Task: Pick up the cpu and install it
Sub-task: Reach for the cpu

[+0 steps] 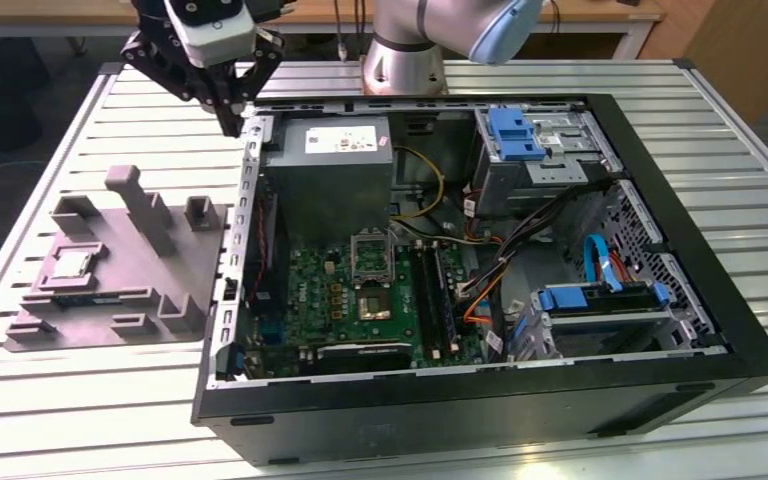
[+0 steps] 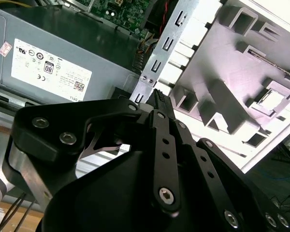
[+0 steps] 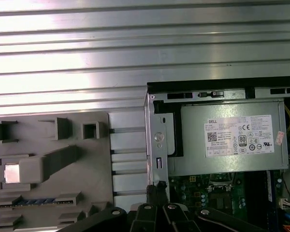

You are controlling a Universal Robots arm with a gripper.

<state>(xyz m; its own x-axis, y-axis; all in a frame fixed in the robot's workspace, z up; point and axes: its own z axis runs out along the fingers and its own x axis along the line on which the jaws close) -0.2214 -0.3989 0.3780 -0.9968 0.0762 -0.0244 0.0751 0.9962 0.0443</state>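
**Chip sits in its holder; gripper closed and empty over the case corner**

The ribbed aluminium table (image 1: 37,400) carries a big black steel computer case (image 1: 491,410) with its lid off. Inside it are a grey sheet-metal power supply (image 1: 337,160) and a green motherboard (image 1: 344,300). Beside the case, on the exterior view's left, sits a matte grey plastic holder (image 1: 117,255) made of blocks and pockets.

The gripper (image 1: 233,125) hangs over the case's corner by the power supply, its black linkage fingers pressed together on nothing.

The cpu (image 1: 68,263) lies flat in a square pocket of the holder, well apart from the gripper. I'd judge it light and stiff, slick on its silvery metal top and delicate underneath. It looks best pinched by two opposite edges, kept level and not squeezed hard.
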